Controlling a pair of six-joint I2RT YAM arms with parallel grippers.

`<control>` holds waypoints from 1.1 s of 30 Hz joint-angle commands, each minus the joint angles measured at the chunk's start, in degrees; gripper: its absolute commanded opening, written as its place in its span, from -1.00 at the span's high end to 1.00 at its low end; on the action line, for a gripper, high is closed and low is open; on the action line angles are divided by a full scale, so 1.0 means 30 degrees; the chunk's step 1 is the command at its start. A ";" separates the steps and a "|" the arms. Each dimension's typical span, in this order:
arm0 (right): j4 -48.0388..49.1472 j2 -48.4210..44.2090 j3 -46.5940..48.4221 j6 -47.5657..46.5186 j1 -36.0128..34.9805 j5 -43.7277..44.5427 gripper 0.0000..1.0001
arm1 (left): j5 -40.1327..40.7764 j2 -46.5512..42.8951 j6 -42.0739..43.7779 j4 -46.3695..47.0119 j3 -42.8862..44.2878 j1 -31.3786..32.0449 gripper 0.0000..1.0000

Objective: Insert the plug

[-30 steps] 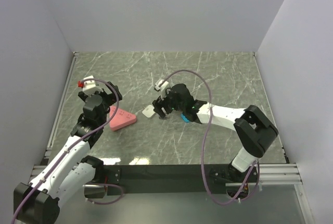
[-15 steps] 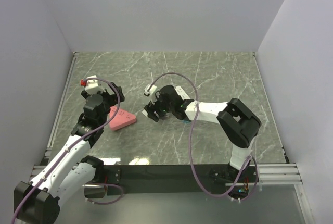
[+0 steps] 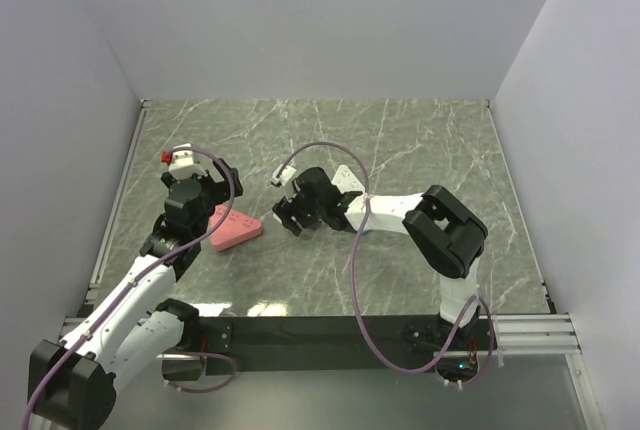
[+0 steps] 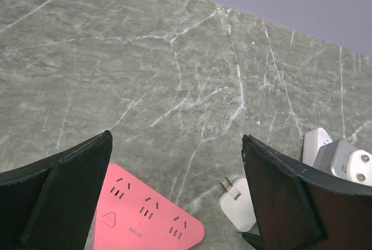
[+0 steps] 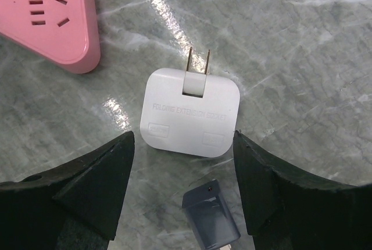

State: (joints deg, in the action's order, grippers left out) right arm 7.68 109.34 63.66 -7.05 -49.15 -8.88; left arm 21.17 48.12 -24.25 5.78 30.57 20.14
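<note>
Plug (image 5: 192,112) flat on table (image 5: 302,40), apart from pink socket strip (image 5: 49,14). My right gripper (image 5: 183,145) straddles it, released, no contact; left gripper (image 4: 174,151) released, empty.

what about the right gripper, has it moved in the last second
Yes, the right gripper moved left, closer to the pink strip, which stayed put.

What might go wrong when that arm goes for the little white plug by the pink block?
The white plug lies flat on the glossy table, so the right fingers, open on either side of it, might nudge it away instead of gripping. Its prongs point along the table, so it likely needs turning before meeting the pink socket block, and could slip then. The block lies loose and may slide when pushed.
</note>
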 commanded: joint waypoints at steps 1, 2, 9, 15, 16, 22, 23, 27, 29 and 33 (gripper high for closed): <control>0.0573 0.0086 0.0255 0.0328 -0.0346 0.0762 -0.50 | -0.0347 0.0045 0.0232 0.0680 0.0797 0.0025 -0.99; 0.0603 0.0116 0.0226 0.0357 -0.0405 0.0851 -0.50 | -0.0347 0.0074 0.0232 0.0709 0.0797 0.0054 -0.99; 0.1247 0.0497 -0.0008 0.0679 -0.0669 0.1817 -0.50 | -0.0377 -0.0043 0.0203 0.0680 0.0768 0.0025 -0.99; 0.1424 0.0643 -0.0038 0.0826 -0.0728 0.2754 -0.50 | -0.0435 -0.0189 0.0203 0.0593 0.0768 0.0054 -0.99; 0.1336 0.0759 0.0049 0.0855 -0.0786 0.2931 -0.50 | -0.0435 -0.0219 0.0203 0.0563 0.0768 0.0025 -0.99; 0.1453 0.0790 -0.0213 0.0768 -0.0961 0.3460 -0.53 | -0.0406 -0.0336 0.0173 0.0534 0.0709 0.0025 -0.99; 0.1453 0.0790 -0.0243 0.0739 -0.1020 0.3460 -0.53 | -0.0377 -0.0307 0.0173 0.0534 0.0709 0.0025 -0.99; 0.1453 0.1023 -0.0302 0.0709 -0.1255 0.3605 -0.54 | -0.0493 -0.0161 0.0173 0.0592 0.0768 0.0025 -0.99; 0.1307 0.1287 -0.0214 0.0826 -0.1401 0.4014 -0.54 | -0.0523 -0.0102 0.0173 0.0563 0.0797 0.0054 -0.99; 0.1276 0.1581 -0.0213 0.0943 -0.1402 0.4279 -0.53 | -0.0581 -0.0189 0.0144 0.0592 0.0739 0.0025 -0.99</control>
State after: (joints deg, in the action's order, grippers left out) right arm 11.73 112.75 63.33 -4.29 -52.97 1.85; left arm 20.56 48.12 -24.25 5.78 30.57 20.14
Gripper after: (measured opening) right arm 0.766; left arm 0.995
